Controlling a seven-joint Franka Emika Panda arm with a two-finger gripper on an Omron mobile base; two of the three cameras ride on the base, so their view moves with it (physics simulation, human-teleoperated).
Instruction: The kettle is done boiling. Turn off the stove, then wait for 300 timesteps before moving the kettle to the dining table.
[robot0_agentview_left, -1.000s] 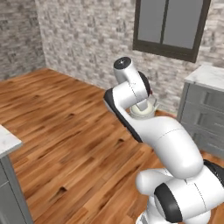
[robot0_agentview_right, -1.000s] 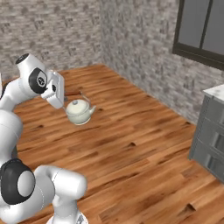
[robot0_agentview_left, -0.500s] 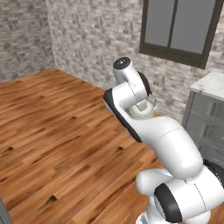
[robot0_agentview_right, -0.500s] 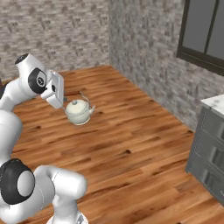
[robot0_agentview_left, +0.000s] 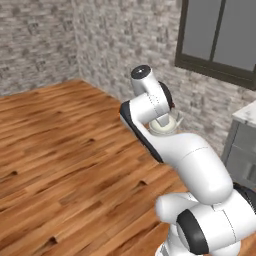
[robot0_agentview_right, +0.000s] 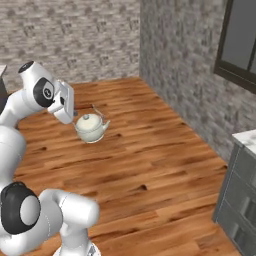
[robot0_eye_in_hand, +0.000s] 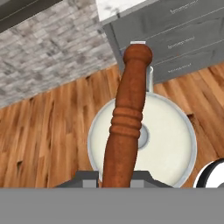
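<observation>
Left base view: wooden plank floor (robot0_agentview_left: 60, 165) across the left and lower part of the frame, grey stone wall (robot0_agentview_left: 100, 45) along the top, dark-framed window (robot0_agentview_left: 220, 40) at upper right. White arm rising from lower right toward frame centre; kettle (robot0_agentview_left: 162, 126) just right of centre, only a cream sliver peeking out past the arm's wrist, well above the floor. Grey cabinet (robot0_agentview_left: 242, 150) with a pale marble top at the right edge.

Right base view: arm at the left edge, tool (robot0_agentview_right: 75, 116) at upper left of the frame, closed on the kettle's handle. Kettle (robot0_agentview_right: 91, 128) hanging just right of and below the tool, upright, spout to the right, carried in mid-air over the floor (robot0_agentview_right: 150, 165). Stone wall (robot0_agentview_right: 185, 75) through the centre and top, window (robot0_agentview_right: 242, 40) at upper right, cabinet (robot0_agentview_right: 240, 200) at lower right with its marble top just at the edge.

Hand view: floor (robot0_eye_in_hand: 43, 131) at the left, stone wall (robot0_eye_in_hand: 48, 48) at upper left. Reddish-brown turned handle (robot0_eye_in_hand: 127, 122) running from bottom centre up to the top centre, its lower end clamped between the two dark fingertips (robot0_eye_in_hand: 85, 177) at the bottom. Round cream kettle (robot0_eye_in_hand: 170, 131) body beneath the handle, filling centre and right. Grey drawer fronts of the cabinet (robot0_eye_in_hand: 175, 39) across the upper right.
</observation>
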